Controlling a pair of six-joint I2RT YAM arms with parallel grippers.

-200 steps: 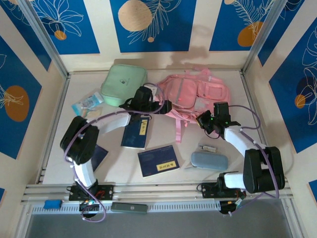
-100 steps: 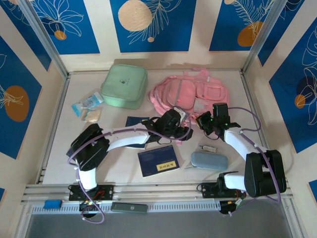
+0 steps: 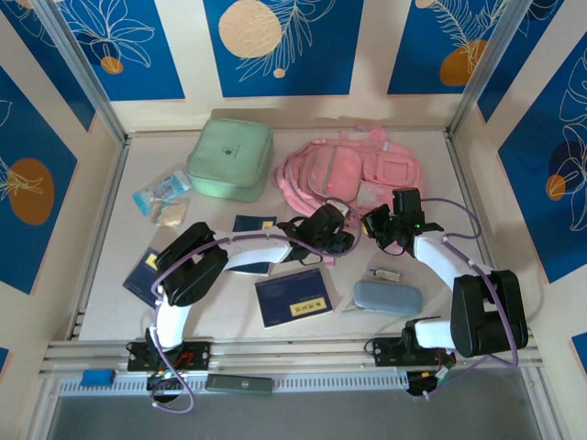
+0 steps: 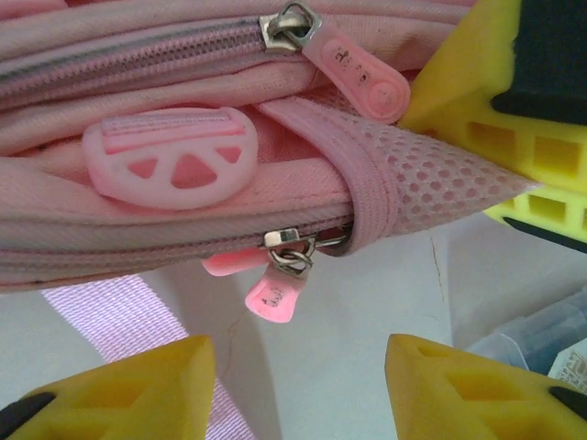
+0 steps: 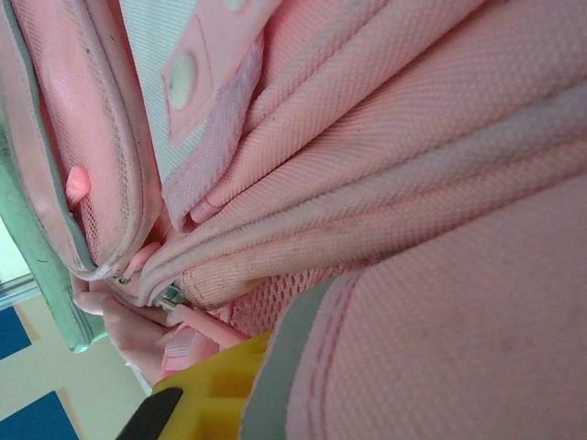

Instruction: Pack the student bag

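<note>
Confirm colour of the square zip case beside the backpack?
The zip case left of the student bag is plain mint green; top external view shows it best.

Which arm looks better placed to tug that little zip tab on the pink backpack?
Left: the left gripper, open, faces the lower zip tab of the student bag. The right gripper is shut, pinching the bag's mesh edge.

No text legible. Yellow label [image 3: 307, 309] on blue booklet [image 3: 278, 295]: marks too small to read. Embossed marks on student bag [image 3: 332, 170] zip pull [image 4: 362, 73]: unreadable.
</note>
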